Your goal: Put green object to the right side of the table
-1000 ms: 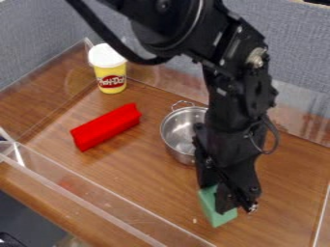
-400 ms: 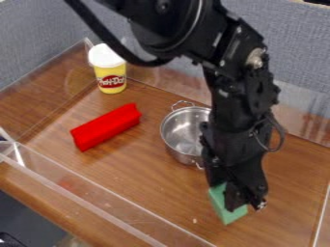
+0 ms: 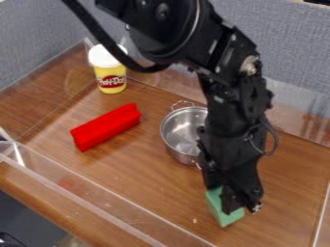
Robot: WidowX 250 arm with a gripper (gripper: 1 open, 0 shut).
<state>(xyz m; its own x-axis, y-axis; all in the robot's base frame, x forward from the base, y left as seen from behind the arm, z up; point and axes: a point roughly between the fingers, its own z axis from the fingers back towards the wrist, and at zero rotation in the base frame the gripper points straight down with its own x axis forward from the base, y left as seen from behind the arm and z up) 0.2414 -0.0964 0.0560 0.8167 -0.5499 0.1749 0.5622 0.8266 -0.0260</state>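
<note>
Where the claw reaches down, green object beneath.

Red block, steel pot, Play-Doh tub.

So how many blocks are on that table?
2 that I can see: a red one left of the metal pot, and a green one at the gripper, partly covered by it. The arm could hide more.
</note>
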